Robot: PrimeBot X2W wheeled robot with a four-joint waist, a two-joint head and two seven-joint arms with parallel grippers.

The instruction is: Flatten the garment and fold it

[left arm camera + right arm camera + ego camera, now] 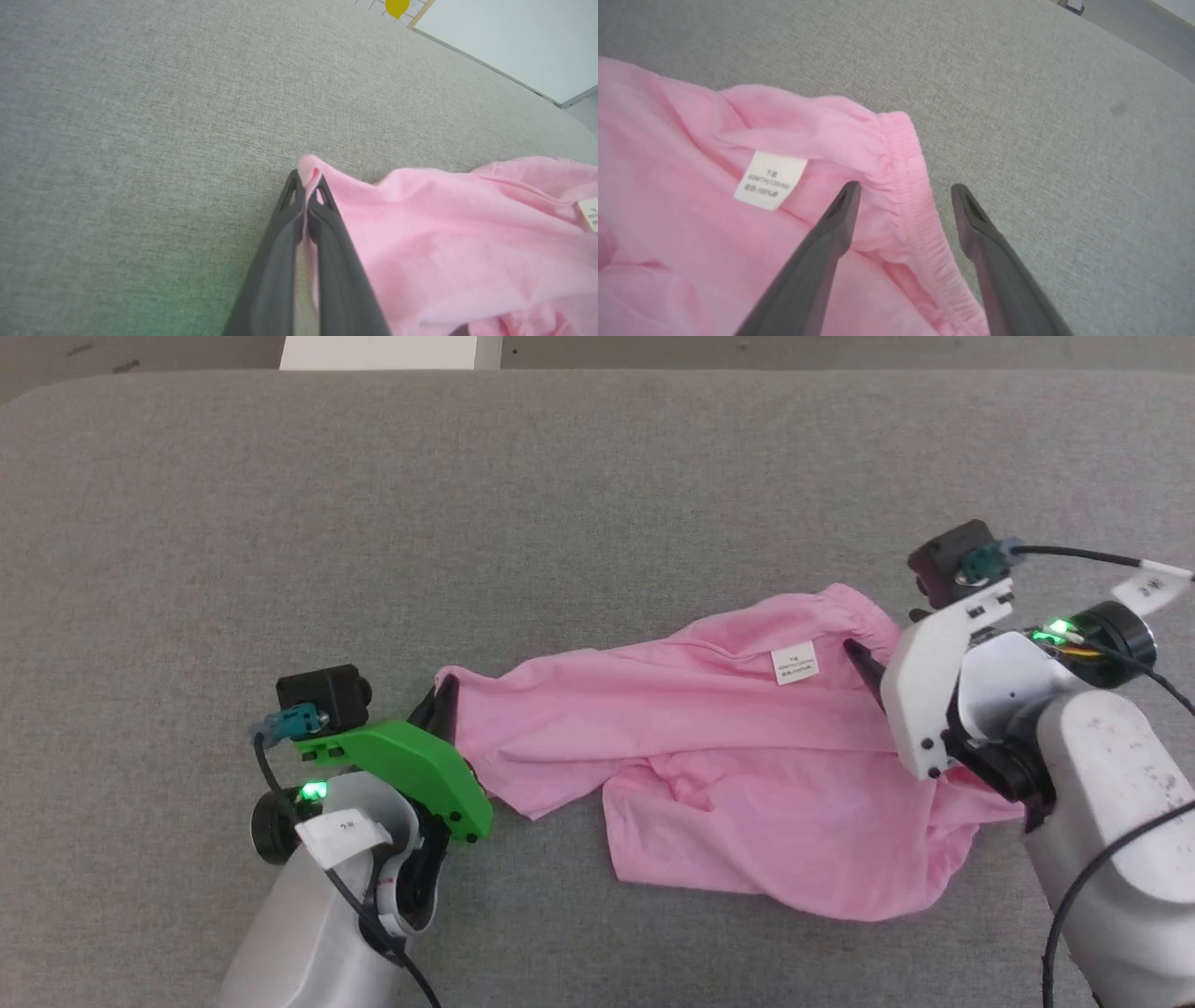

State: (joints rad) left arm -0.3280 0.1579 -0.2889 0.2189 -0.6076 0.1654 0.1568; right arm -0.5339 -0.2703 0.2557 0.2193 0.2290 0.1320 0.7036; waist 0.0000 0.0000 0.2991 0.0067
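A: Nearest bit first?

B: On the near side of the white tag (794, 664), a lumpy, folded-over part of the garment (709, 756), lying on the grey surface (597, 476). Not flat yet.

A: Left of the tag?

B: Left gripper (306, 186), well off to that side, jaws pressed together, pinching a corner (309, 169) of the pink cloth.

A: Right of the tag?

B: Right gripper (906, 188), just beside it, jaws spread wide, one on each side of the gathered edge (910, 177). Not holding anything.

A: Hard to handle?

B: Probably not. Looks thin, soft, light and floppy. Likely to sag and bunch up. Best to grab the gathered edge, thicker there, then pull gently away from the pinched corner.

A: Past the tag?

B: More grey surface.
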